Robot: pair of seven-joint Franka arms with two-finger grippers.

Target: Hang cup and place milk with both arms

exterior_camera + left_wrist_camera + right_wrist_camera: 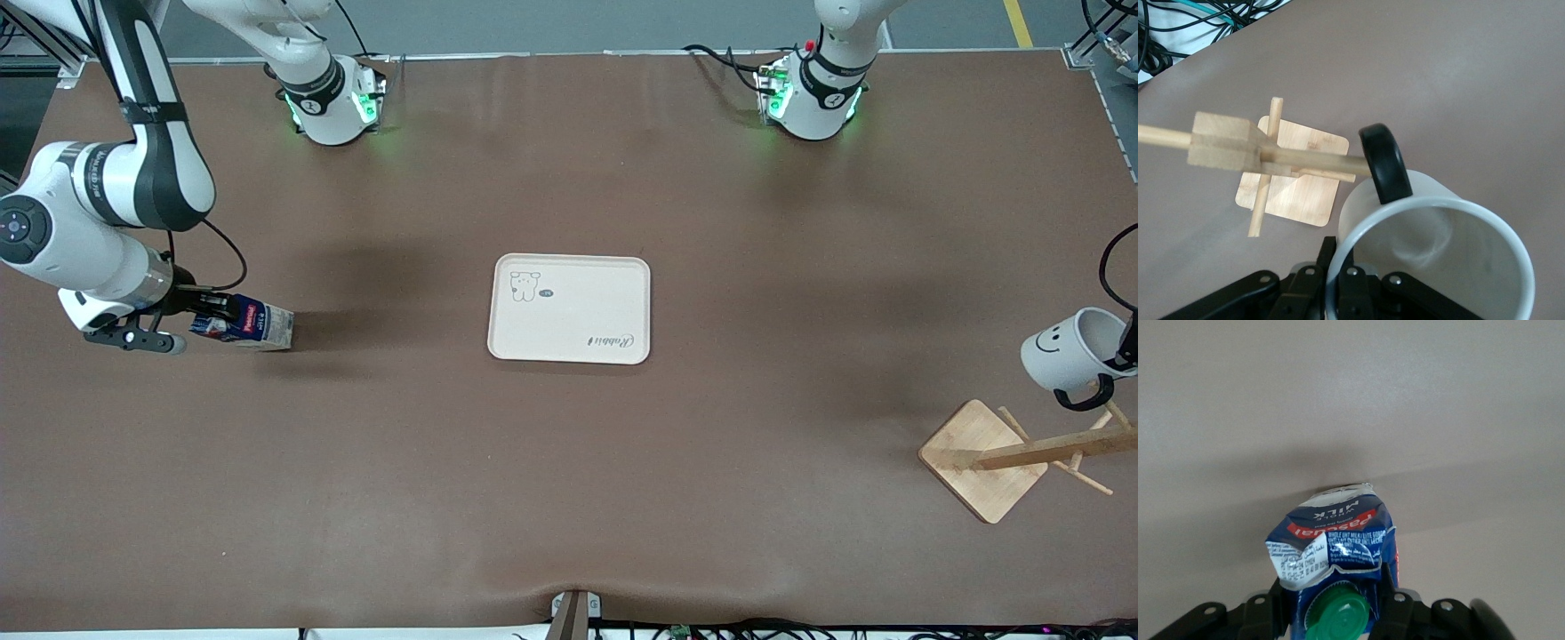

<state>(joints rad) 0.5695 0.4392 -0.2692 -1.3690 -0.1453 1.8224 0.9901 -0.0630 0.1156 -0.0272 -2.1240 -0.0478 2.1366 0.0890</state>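
Observation:
My right gripper (pixel 203 313) is shut on the milk (pixel 244 322), a dark blue carton held upright low at the table near the right arm's end. In the right wrist view the gripper (pixel 1335 587) clamps the dented carton (pixel 1331 540) beside its green cap (pixel 1338 617). My left gripper (pixel 1127 348) at the left arm's end is shut on the rim of the white smiley cup (pixel 1062 348), tilted over the wooden rack (pixel 982 458). In the left wrist view the gripper (pixel 1338 260) pinches the cup's rim (pixel 1438 247); the black handle (pixel 1385 163) meets a rack peg's (pixel 1311 160) tip.
A cream tray (pixel 622 311) with a small dog drawing lies flat in the middle of the brown table. The rack's square base (pixel 1295 177) sits near the table's edge at the left arm's end. Cables (pixel 1178 27) lie off the table there.

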